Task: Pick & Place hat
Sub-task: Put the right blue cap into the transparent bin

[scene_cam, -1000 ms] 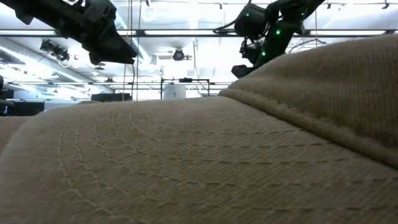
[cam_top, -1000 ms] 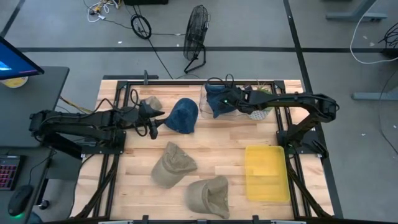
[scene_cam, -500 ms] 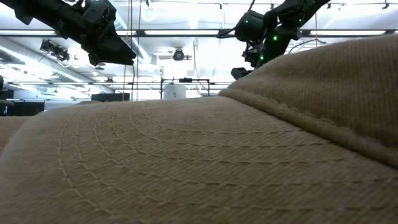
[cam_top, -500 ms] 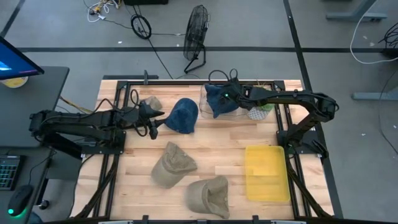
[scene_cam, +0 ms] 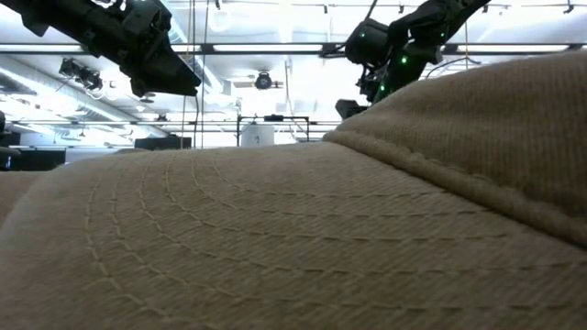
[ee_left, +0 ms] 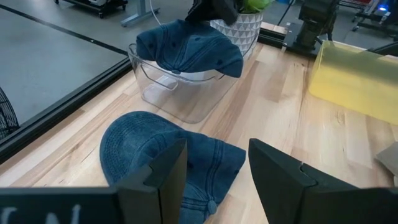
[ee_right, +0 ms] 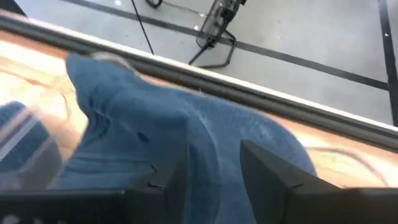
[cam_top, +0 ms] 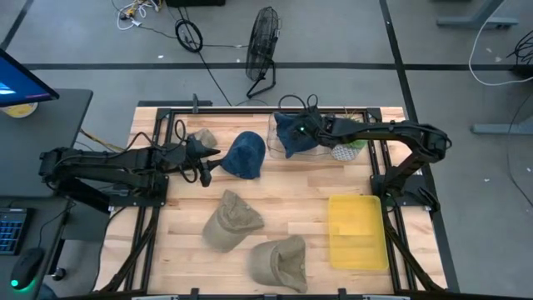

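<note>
Right now right gripper (cam_top: pixel 293 132) sits over blue hat (ee_left: pixel 186 48) draped in clear bin (ee_left: pixel 163 93), fingers part open. You are closing on soft, light denim (floppy) at crown. Left gripper (ee_left: pixel 211 163) spread above second blue hat (ee_left: pixel 155 149).

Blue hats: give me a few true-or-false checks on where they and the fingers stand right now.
1. One blue hat lies in the clear bin. True.
2. The second blue hat sits on the yellow tray. False: it lies on the wooden table.
3. The left gripper has its fingers open. True.
4. Three tan hats lie in the tray. False: the tray holds nothing.
5. The right gripper is over the bin. True.
</note>
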Tool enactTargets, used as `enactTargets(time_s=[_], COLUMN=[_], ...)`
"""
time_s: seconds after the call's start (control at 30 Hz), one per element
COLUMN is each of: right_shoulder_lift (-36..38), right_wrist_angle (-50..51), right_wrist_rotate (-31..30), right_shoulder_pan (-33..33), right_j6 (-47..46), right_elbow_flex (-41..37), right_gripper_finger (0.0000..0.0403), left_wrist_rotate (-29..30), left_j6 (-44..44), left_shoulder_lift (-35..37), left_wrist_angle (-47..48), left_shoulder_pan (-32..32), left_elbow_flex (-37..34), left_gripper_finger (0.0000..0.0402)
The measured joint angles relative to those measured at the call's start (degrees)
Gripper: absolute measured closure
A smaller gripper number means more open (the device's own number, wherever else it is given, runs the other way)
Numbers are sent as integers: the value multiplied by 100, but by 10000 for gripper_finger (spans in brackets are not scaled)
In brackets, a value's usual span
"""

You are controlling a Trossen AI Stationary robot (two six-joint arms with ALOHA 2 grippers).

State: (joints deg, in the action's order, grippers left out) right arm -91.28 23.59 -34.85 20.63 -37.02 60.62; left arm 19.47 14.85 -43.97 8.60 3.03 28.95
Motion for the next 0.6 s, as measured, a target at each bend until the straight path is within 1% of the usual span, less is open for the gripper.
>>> enactTargets(time_s=[0.2, 0.27, 0.37, 0.47, 0.5, 0.53, 0.6], right_shoulder_lift=[-394, -441, -464, -447, -429, -393, -308], right_wrist_angle=[-87, -102, -102, -100, -97, -80, -56], right_wrist_rotate=[-56, -65, -86, -61, -57, -57, -16], right_shoulder_pan=[-77, -77, -75, -88, -109, -129, -183], right_j6=[162, 199, 308, 389, 394, 408, 275], right_elbow_flex=[-2, -2, 0, 2, 2, 2, 6], right_gripper_finger=[269, 280, 315, 372, 385, 390, 386], left_wrist_rotate=[1, 0, 0, 2, 2, 2, 2], left_j6=[0, 0, -28, -31, -32, -33, -33], left_shoulder_lift=[0, 0, 0, -1, 0, 0, 0], left_wrist_angle=[2, 0, 2, 10, 9, 13, 22], left_shoulder_pan=[0, 0, 0, 0, 0, 1, 0], left_elbow_flex=[0, 0, 0, 0, 0, 0, 0], left_gripper_finger=[225, 225, 225, 225, 225, 225, 225])
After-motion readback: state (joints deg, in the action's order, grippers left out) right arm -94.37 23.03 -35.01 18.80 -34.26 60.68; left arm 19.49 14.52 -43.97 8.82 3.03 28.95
